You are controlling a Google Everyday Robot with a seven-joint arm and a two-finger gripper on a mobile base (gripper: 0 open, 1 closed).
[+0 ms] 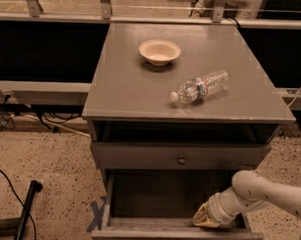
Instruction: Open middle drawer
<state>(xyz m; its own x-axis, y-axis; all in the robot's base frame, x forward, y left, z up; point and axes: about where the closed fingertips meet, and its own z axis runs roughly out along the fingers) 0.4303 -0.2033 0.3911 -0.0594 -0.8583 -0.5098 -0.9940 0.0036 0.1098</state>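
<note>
Just below the middle drawer point(139, 156), gripper point(206, 219) inside the pulled-out bottom drawer point(150, 235), its grip cannot be told, above it, bowl point(159, 51), bottle point(201, 86), label unreadable.

grey middle drawer point(139, 155); cream bowl point(159, 51); speckled beige floor point(49, 157); yellowish claw point(205, 219) inside grey bottom drawer point(150, 236).

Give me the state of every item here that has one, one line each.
middle drawer: pulled out, open
upper drawer: looks shut
hand: inside the middle drawer, near its front right corner
bottle: lying on its side, cap on
bowl: upright, looks empty
</note>
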